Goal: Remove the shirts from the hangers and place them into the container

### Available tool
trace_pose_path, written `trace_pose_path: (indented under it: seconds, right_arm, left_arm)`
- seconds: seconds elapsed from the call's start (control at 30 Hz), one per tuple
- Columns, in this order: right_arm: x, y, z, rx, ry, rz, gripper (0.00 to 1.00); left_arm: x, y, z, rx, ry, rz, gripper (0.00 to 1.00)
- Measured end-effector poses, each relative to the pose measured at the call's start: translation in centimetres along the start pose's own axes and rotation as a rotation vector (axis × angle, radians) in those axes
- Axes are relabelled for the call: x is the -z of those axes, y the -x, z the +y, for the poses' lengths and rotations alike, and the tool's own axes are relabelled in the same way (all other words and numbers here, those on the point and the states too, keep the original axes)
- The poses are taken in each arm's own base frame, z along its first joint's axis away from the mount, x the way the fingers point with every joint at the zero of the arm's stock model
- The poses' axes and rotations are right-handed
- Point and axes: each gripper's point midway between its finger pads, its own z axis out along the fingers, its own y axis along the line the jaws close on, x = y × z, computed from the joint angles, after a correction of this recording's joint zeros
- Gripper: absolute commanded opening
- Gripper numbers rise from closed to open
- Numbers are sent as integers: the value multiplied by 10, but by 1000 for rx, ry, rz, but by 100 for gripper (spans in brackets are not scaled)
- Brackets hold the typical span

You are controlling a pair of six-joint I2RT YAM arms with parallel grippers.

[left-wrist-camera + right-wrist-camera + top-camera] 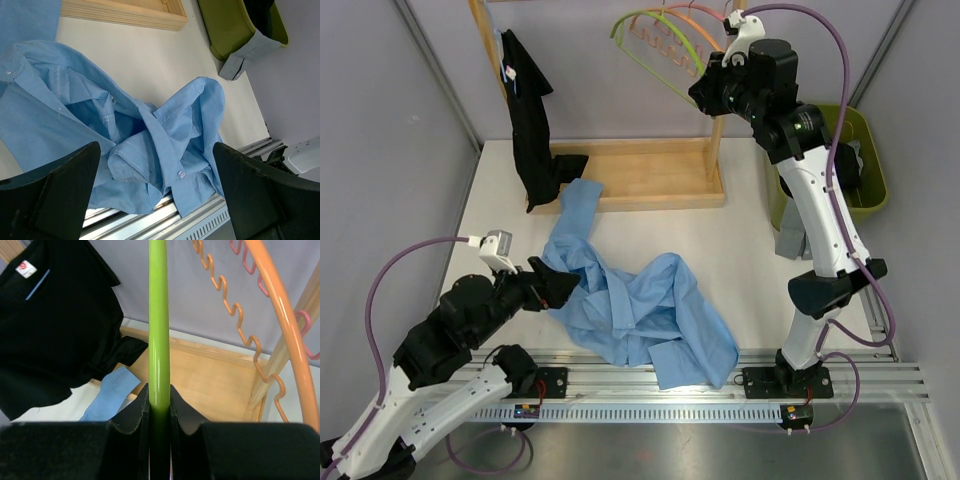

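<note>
Right wrist view: green hanger (159, 315) clamped tight in the right gripper (159, 412), beside the orange hanger (280, 315). Light blue shirt (640, 310) lies crumpled on the table (750, 250), left gripper (155, 155) spread wide at its edge. Black shirt (530, 120) hangs at the wooden rack (650, 190); container (882, 185) far right.

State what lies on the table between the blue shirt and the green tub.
Bare table separates the blue shirt from the green tub, as the left wrist view shows; a grey shirt drapes over the tub's wall.
</note>
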Motion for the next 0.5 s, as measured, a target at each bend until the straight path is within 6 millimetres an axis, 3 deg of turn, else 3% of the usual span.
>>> trace_pose_path:
  seconds: [0.3,0.33,0.37,0.4,0.5]
  right_arm:
    - [-16,-33,-12,-23,-32,64,3]
    - [-17,-38,-13,-25,-31,66,16]
    - [-16,-41,-13,-26,-28,61,37]
    - [-14,-46,-12,-29,-21,64,99]
    - [4,-70,-8,-49,5,121,99]
  left_arm:
    - [6,0,1,7,-7,-9,99]
    - [7,0,2,8,-7,-10,99]
    - [7,0,2,10,-8,-11,99]
    - [8,0,2,11,-7,-14,99]
    - [9,0,3,11,-7,-15,99]
